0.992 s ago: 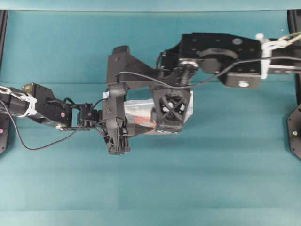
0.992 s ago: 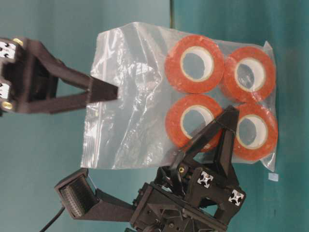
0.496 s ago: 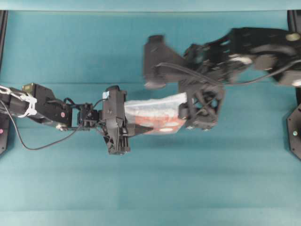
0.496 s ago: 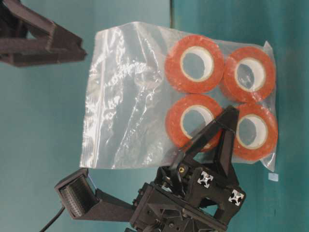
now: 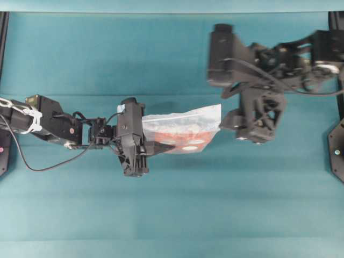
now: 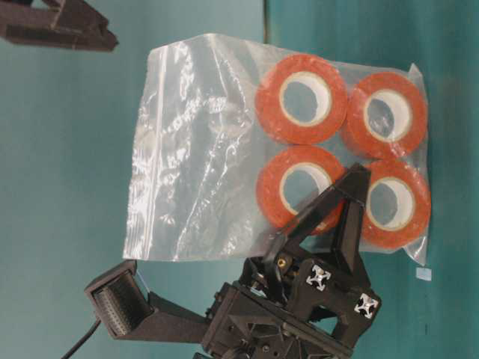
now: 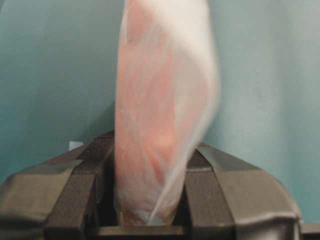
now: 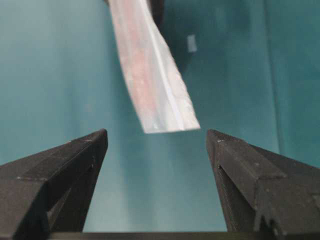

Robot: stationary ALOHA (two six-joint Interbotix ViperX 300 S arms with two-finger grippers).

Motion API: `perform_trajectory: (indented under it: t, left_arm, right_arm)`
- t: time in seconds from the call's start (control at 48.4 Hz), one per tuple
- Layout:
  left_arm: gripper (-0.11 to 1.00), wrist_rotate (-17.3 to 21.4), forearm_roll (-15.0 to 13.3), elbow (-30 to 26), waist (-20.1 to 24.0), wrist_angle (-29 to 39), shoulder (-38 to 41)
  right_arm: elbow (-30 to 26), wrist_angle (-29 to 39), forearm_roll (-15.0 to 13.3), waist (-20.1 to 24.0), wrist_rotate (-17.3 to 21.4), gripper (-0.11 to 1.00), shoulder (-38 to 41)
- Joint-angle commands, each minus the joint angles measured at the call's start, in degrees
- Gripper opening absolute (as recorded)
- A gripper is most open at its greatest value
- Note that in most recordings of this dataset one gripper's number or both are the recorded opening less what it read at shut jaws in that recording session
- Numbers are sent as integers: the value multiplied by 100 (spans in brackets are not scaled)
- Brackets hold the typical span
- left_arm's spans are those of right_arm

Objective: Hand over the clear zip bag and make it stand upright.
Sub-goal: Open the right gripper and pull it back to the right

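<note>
Clear zip bag (image 6: 247, 149): held off the table at mid-frame in the table-level view; four orange tape rolls (image 6: 340, 149) are gathered at its right end, and the zip strip runs down the left end.

Left gripper (image 7: 150, 200): its fingers are clamped on the bag's roll-heavy end, the plastic being pinched between them at the bottom of the left wrist view; in the overhead view the grip sits at centre-left (image 5: 156, 146).

Bag attitude: seen edge-on from above as a narrow strip (image 5: 185, 129), so it is held upright, zip end up; whether any edge touches the table cannot be told.

Right gripper (image 8: 156, 150): its fingers are spread wide with nothing between them; the bag's zip end (image 8: 165, 107) is just beyond the tips. In the overhead view it lies at upper right (image 5: 252, 129).

Change: a second ago the zip end was gripped by the right gripper; it has been released and the arm drawn away rightward.

Meaning: the handover is judged complete; the bag is already upright.
</note>
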Motion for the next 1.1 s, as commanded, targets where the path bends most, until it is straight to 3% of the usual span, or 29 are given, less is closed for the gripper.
perform_trajectory:
  t: [0.0,0.31,0.558,1.075]
  left_arm:
    - [24,9,9,-53,0,-18,-79]
    - [24,9,9,-62,-9,9,-79]
    - [24,9,9,-62,-18,26,-79]
    - [24,9,9,-62,-9,18,-97]
  right_arm:
    - [185,-316,9,-18,44,85,-369]
    - [1028,-1169,0,-114,62,85,-1318]
    - [1485,-1248,9,-123,53,85,-1731]
    - [1688,-1600,0,-123,44,85,-1978]
